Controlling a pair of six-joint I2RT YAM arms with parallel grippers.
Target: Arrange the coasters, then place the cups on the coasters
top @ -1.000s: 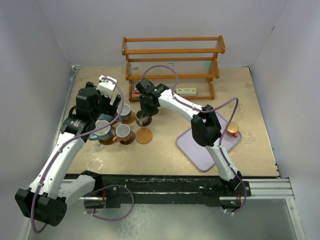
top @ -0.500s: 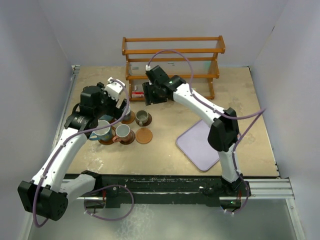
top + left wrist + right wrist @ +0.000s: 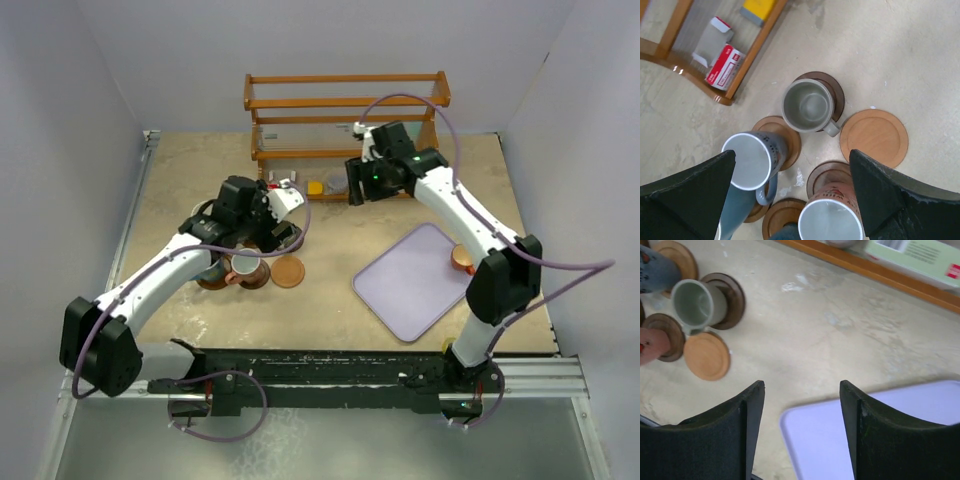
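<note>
Black left tool [image 3: 792,162] hangs wide open, empty, above the grey cup [image 3: 807,105] sitting on a dark coaster [image 3: 835,86]; a bare light coaster [image 3: 874,137] lies just beside. Over there the right tool [image 3: 801,390] gapes empty too, over tabletop [image 3: 850,330] by the lavender tray [image 3: 410,285], orange cup [image 3: 463,260] at its edge.

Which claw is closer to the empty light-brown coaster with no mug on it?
Left. The left gripper hovers over the mugs right beside the bare coaster; the right gripper is away by the wooden rack.
</note>
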